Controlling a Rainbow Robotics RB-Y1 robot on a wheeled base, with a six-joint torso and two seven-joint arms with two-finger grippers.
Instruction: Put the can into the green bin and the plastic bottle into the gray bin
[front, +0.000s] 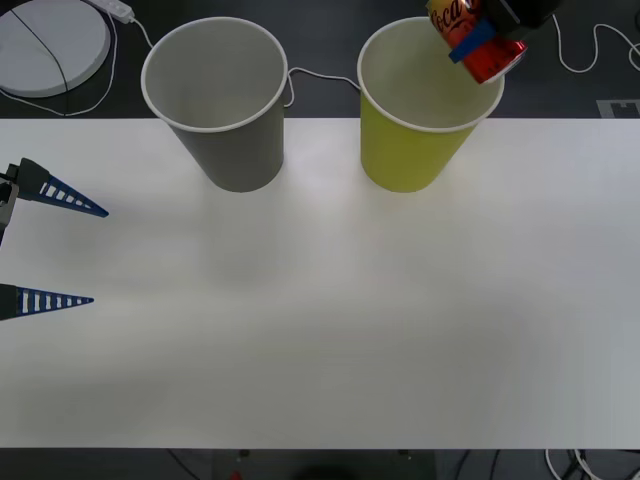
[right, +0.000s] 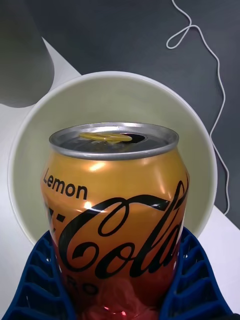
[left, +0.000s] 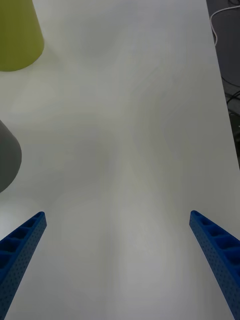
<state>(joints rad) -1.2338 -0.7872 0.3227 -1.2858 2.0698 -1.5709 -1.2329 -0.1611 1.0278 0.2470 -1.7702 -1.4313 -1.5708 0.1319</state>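
Note:
My right gripper is shut on the can, an orange-gold and red drink can, holding it tilted in the air over the back right of the green bin. In the right wrist view the can sits between my blue fingers with the green bin's pale inside right behind it. The gray bin stands upright to the left of the green one. My left gripper hangs open at the table's left edge with nothing in it. The plastic bottle is out of view.
Both bins stand at the back of the white table. Behind the table lie white cables on a dark floor and a round white disc at the far left.

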